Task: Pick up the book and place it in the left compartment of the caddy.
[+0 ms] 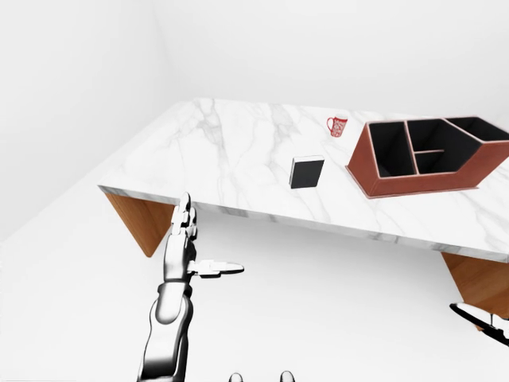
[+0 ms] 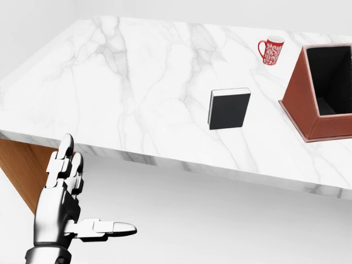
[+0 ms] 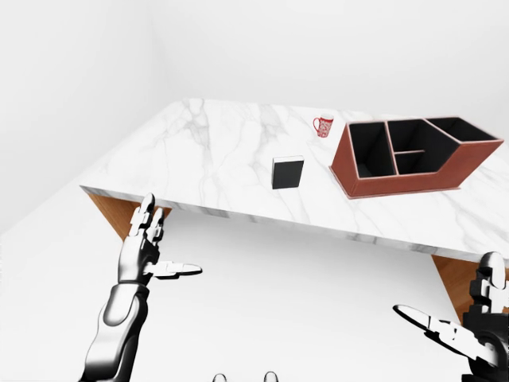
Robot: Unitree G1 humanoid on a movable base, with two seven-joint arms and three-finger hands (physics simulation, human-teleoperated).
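Blk book [image 2: 229,109] w/ white pages; red-brown caddy [image 3: 402,181], blk inside; red/white patterned mug [image 2: 271,51]; grey-veined white marble table [image 2: 121,82].

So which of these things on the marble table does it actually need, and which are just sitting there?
Needed for the job:
- black book, standing upright on the table
- brown caddy, its compartments empty
- left hand and right hand, both open and short of the table

Just lying about:
- red patterned mug
- marble table itself

Head view: caddy [image 2: 308,104] cut by right edge, only its left compartment visible. Right hand [image 3: 469,330] clipped at right-eye view's lower right corner, well apart from the left hand [image 2: 63,203], whose wrist ran off the bottom edge. Mug [image 2: 271,50] pattern too small to read.
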